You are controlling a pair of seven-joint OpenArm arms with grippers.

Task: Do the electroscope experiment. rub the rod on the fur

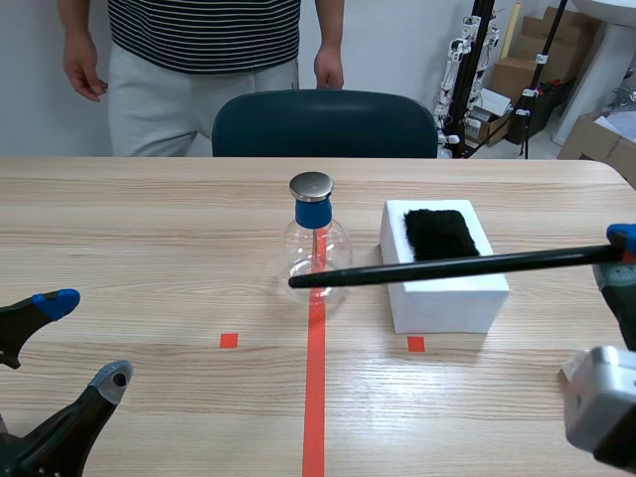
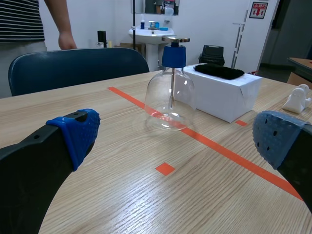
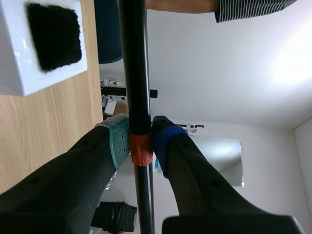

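Note:
A long black rod (image 1: 447, 266) lies level above the table, its tip near the glass flask electroscope (image 1: 317, 246). My right gripper (image 3: 140, 142) is shut on the rod (image 3: 132, 63) at an orange band, at the right edge of the scene view. The rod passes over the front of the white box (image 1: 442, 288), which carries a patch of black fur (image 1: 440, 234) on top. I cannot tell whether the rod touches the fur. In the right wrist view the fur (image 3: 53, 36) lies beside the rod. My left gripper (image 2: 170, 146) is open, low at the near left, facing the electroscope (image 2: 170, 92).
A person (image 1: 204, 60) stands behind a dark blue chair (image 1: 324, 123) across the table. A small white object (image 2: 298, 99) sits on the table to the right of the box. An orange-red tape line (image 1: 315, 397) runs down the middle.

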